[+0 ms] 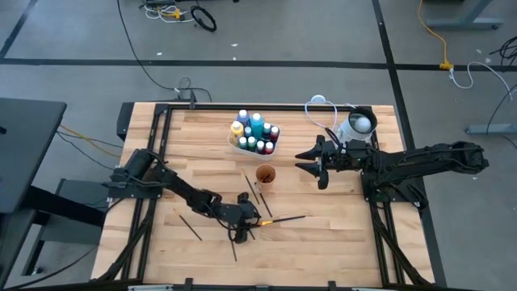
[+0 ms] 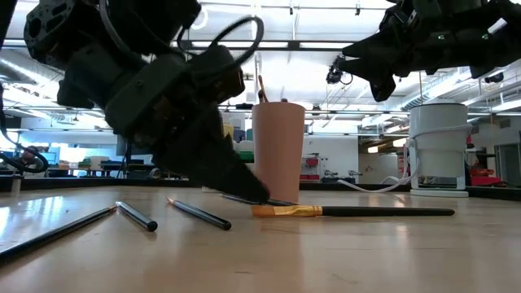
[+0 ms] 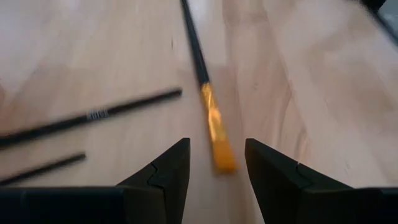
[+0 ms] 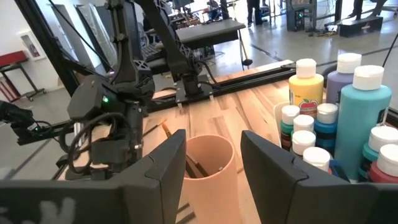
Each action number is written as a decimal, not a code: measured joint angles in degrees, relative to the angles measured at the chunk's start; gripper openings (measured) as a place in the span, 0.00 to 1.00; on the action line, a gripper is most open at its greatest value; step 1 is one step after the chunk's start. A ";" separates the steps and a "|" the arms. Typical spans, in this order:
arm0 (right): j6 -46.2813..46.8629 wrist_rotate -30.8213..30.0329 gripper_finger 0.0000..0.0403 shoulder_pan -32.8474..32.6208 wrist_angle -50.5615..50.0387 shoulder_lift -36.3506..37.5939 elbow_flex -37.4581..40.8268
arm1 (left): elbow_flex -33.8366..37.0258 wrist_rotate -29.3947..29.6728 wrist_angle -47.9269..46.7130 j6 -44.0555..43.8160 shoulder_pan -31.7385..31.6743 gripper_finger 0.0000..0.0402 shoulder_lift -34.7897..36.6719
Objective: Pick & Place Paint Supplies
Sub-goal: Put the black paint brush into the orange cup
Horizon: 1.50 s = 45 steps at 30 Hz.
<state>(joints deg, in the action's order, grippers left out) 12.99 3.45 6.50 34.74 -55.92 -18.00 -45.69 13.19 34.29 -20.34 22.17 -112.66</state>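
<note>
Hovering low over the wooden counter (image 1: 339, 226), the left end effector (image 3: 216, 163) stands released, its fingers astride the orange tip of a dark-handled brush (image 3: 211, 115) lying flat. The right end effector (image 4: 208, 155), also released, hangs facing the tan cup (image 4: 208, 163).

**What your table is carrying**

You are looking at a wooden table (image 1: 323, 234). Just ahead of your left gripper (image 1: 242, 229), an orange-ferruled brush (image 1: 284, 218) is lying flat, with dark brushes (image 1: 191, 227) scattered beside it. A tan cup (image 1: 265, 175) is standing just in front of your right gripper (image 1: 311, 162), with a tray of paint bottles (image 1: 254, 133) sitting beyond it and a white round container (image 1: 356, 125) resting beside that arm.
</note>
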 joint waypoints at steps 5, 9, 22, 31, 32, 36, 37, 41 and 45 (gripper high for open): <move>0.00 0.01 0.39 0.00 0.27 0.00 0.00 | -1.57 -0.89 -0.35 1.79 0.00 0.40 -2.13; 0.00 0.01 0.39 0.00 0.68 -0.04 0.00 | -2.97 -1.33 -0.67 3.23 0.00 0.39 -3.17; 0.00 0.03 0.39 0.00 0.33 -0.04 -0.02 | -3.43 0.81 -7.60 5.25 0.67 0.04 -1.24; 0.00 0.03 0.39 0.00 0.41 -0.04 -0.02 | -3.18 9.26 -19.42 14.62 4.27 0.02 10.97; 0.01 0.03 0.39 0.00 0.37 -0.04 -0.02 | -3.15 10.27 -20.55 15.93 4.79 0.02 12.46; 0.00 0.03 0.39 0.00 0.39 -0.04 -0.02 | -5.14 15.08 -26.77 19.62 7.16 0.02 18.98; 0.01 0.01 0.39 0.00 0.39 -0.04 -0.02 | -6.41 17.31 -30.43 20.77 7.80 0.02 20.20; 0.00 0.02 0.39 0.00 0.57 -0.04 -0.02 | -14.81 26.75 -45.85 28.94 9.80 0.02 21.61; 0.00 0.02 0.39 0.00 0.77 -0.04 -0.02 | -22.81 30.94 -58.11 36.15 9.84 0.02 21.59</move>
<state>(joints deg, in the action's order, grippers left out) 12.99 3.47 6.50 35.51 -55.96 -18.02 -68.50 44.13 -23.82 15.81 32.01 -91.07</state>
